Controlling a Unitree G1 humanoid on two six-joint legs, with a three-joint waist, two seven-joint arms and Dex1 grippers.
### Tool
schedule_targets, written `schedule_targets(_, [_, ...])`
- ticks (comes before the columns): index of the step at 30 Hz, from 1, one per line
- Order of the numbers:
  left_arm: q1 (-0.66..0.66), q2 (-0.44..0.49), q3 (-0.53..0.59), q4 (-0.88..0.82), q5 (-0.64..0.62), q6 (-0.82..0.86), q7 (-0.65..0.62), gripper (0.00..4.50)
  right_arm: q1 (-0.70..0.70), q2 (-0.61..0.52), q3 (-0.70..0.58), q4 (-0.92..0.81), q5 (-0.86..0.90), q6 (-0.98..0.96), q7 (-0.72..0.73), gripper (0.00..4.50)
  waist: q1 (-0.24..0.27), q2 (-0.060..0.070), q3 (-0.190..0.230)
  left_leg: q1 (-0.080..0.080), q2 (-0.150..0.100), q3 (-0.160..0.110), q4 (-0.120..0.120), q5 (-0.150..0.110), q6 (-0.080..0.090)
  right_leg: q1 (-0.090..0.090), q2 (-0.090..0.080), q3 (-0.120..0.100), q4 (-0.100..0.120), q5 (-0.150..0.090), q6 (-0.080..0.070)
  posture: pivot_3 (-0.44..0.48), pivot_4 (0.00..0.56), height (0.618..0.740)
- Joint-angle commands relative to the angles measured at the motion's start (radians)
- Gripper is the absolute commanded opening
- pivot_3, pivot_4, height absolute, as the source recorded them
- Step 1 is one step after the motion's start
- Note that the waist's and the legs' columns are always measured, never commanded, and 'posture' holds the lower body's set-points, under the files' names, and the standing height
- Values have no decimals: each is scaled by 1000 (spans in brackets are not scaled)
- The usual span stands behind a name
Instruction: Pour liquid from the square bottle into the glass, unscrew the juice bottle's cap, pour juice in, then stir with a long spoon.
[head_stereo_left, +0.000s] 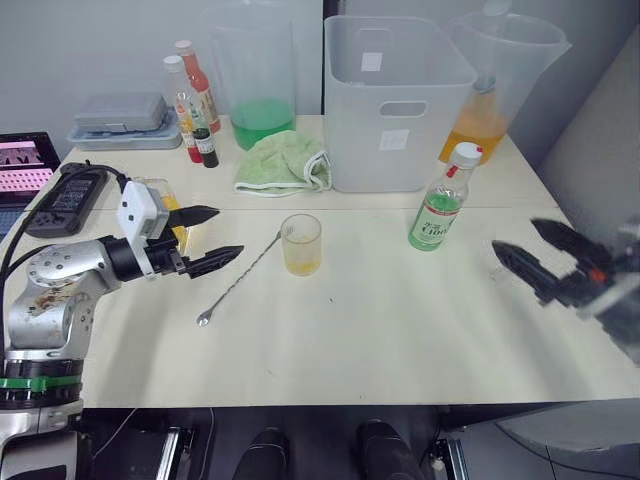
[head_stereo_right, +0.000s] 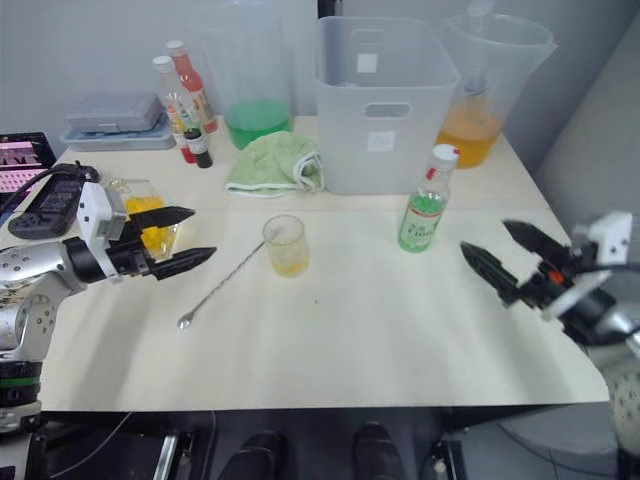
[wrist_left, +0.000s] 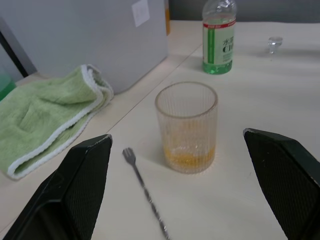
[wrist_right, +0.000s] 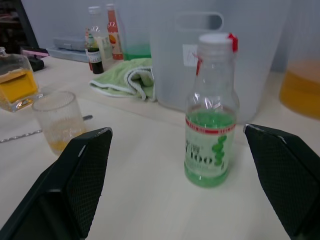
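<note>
A little yellow liquid is seen in the glass (head_stereo_left: 301, 244); the juice bottle (head_stereo_left: 437, 212) stays capped, both end effectors open.

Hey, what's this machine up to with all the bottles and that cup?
It's mixing a drink. The small ribbed clear glass already holds a little orange liquid, and the long thin silver spoon lies beside it. The open right gripper points at the still-capped slim green juice bottle. The left gripper hovers open, holding nothing.
</note>
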Motion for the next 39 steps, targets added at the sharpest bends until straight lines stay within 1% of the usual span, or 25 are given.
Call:
schedule_targets(1, [28, -4, 34, -123, -49, 42, 46, 4452, -157, -19, 76, 132, -86, -43, 2, 4500, 3, 0, 0, -1, 0, 0, 0, 0, 0, -1, 0, 0, -1, 0, 0, 0, 150, 740])
schedule_targets(4, [60, -21, 45, -160, -54, 52, 87, 4452, -262, -20, 162, 250, -162, -84, 61, 4500, 9, 0, 0, -2, 1, 0, 0, -1, 1, -1, 1, 0, -1, 0, 0, 0, 150, 740])
schedule_targets(6, [90, -27, 47, -175, -50, 45, 99, 4452, -352, -5, 212, 366, -216, -126, 88, 4500, 6, 1, 0, -4, 1, 0, 0, -1, 2, -1, 2, 0, -5, 1, 0, 0, 150, 740])
schedule_targets(10, [128, -38, 63, -215, -55, 50, 128, 4452, -492, 11, 278, 559, -299, -207, 148, 4500, 5, 1, 1, -6, 1, 1, 0, -1, 2, -2, 1, 1, -7, 2, 0, 0, 150, 740])
schedule_targets(18, [168, -46, 87, -260, -68, 53, 175, 4452, -675, 56, 326, 838, -386, -317, 261, 4500, 4, 1, 1, -6, 1, 1, 0, -1, 2, -3, 2, 1, -7, 2, 0, 0, 150, 740])
schedule_targets(22, [174, -45, 90, -264, -71, 48, 185, 4452, -761, 88, 323, 960, -398, -343, 309, 4500, 1, 2, 1, -6, 1, 1, 0, -1, 2, -3, 2, 1, -7, 3, 0, 0, 150, 740])
schedule_targets(26, [181, -44, 92, -265, -71, 41, 188, 4500, -789, 101, 329, 1018, -415, -360, 357, 3322, 2, 2, 1, -6, 1, 1, 0, -1, 2, -3, 2, 1, -7, 3, 0, 0, 150, 740])
schedule_targets(30, [178, -46, 85, -262, -67, 36, 191, 4500, -804, 112, 326, 1065, -430, -390, 360, 1902, 2, 2, 1, -6, 1, 1, 0, -1, 2, -3, 2, 1, -7, 3, 0, 0, 150, 740])
schedule_targets(31, [173, -48, 79, -259, -65, 35, 192, 4500, -805, 116, 327, 1073, -436, -402, 360, 1609, 2, 2, 1, -6, 1, 1, 0, -1, 2, -3, 2, 1, -7, 3, 0, 0, 150, 740])
schedule_targets(32, [167, -49, 73, -256, -64, 34, 190, 4500, -805, 118, 324, 1073, -436, -408, 358, 1484, 2, 2, 1, -6, 1, 1, 0, -1, 2, -3, 2, 1, -7, 3, 0, 0, 150, 740])
schedule_targets(33, [164, -49, 70, -255, -65, 34, 190, 4500, -804, 120, 321, 1072, -435, -412, 357, 1480, 1, 2, 1, -6, 1, 1, 0, -1, 2, -3, 2, 1, -7, 3, 0, 0, 150, 740])
schedule_targets(35, [162, -46, 65, -251, -63, 26, 182, 4500, -783, 116, 309, 1010, -406, -390, 378, 1480, -1, 2, 1, -6, 1, 1, 0, -1, 2, -3, 2, 1, -6, 3, 0, 0, 150, 740])
schedule_targets(39, [137, -31, 56, -223, -69, 27, 151, 4500, -675, 93, 274, 725, -309, -244, 395, 1480, 3, 3, 2, -8, 2, 1, -1, -1, 2, -5, 2, 1, -6, 3, 0, 0, 150, 740])
